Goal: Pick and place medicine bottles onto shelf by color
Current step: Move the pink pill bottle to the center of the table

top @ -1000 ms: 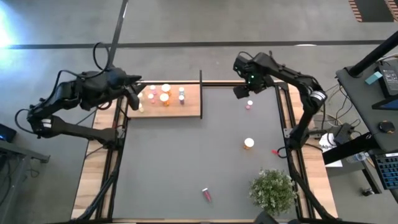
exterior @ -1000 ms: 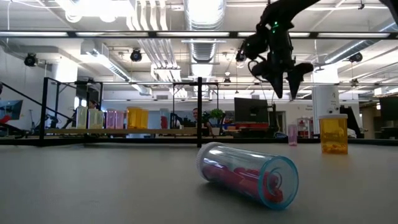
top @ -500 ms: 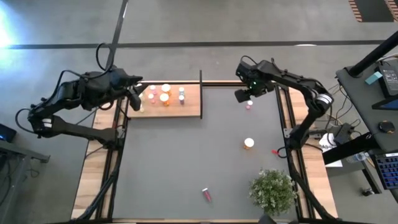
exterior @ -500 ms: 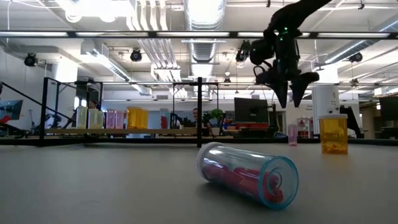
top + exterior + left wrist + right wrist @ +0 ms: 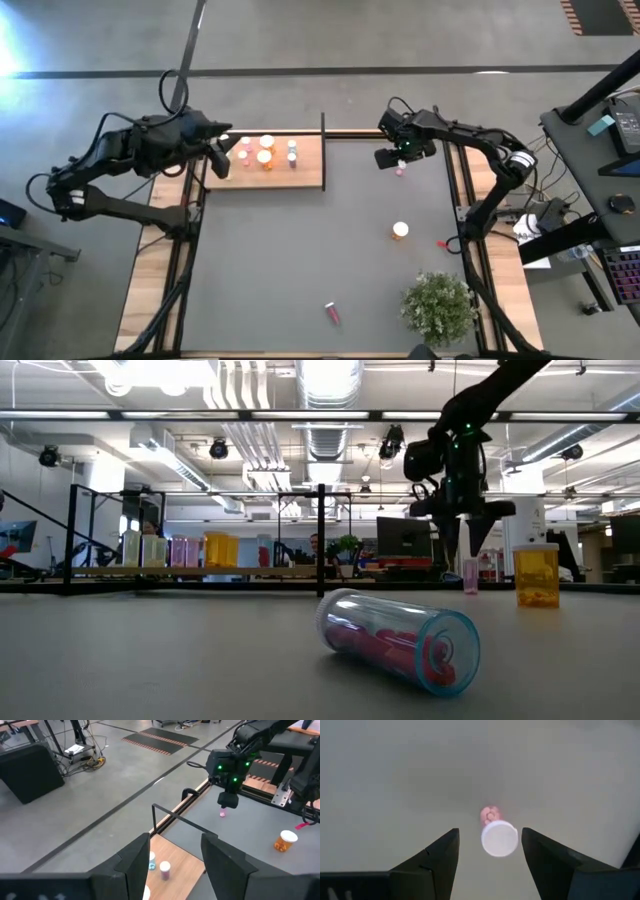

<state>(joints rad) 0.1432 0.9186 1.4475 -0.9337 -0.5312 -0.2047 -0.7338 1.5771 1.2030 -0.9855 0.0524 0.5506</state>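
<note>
Pink bottle [image 5: 498, 836] with a white cap stands upright on the dark worktop [image 5: 300, 260], between the parted jaws of the right gripper [image 5: 489, 851], untouched; several bottles sit on the wooden shelf [image 5: 305, 165]; left gripper [image 5: 175, 862] hovers there, jaws apart, empty.

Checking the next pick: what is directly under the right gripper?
Under the right gripper stands an upright pink bottle, white cap up, between the open fingers, which do not touch it. Grey table surrounds it. The cap hides most of the bottle's body.
</note>
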